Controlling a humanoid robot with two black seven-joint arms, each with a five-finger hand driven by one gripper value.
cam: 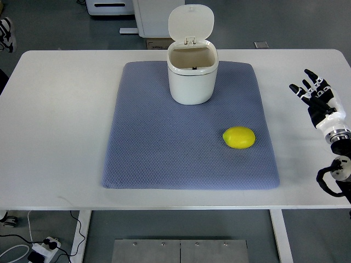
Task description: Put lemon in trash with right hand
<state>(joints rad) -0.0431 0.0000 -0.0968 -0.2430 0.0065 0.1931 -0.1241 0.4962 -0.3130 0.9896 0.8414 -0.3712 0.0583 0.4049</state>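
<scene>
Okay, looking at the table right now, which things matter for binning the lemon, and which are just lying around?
Job: lemon; trash bin, lid up; right hand, open, off the mat's right side.
Just around: blue mat; white table; power strip on the floor.

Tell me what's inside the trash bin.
The trash bin stands with its lid flipped up. Only bare inner walls show near the rim, with nothing visible inside; the bottom is hidden by the front wall. The lemon lies outside on the mat.
</scene>
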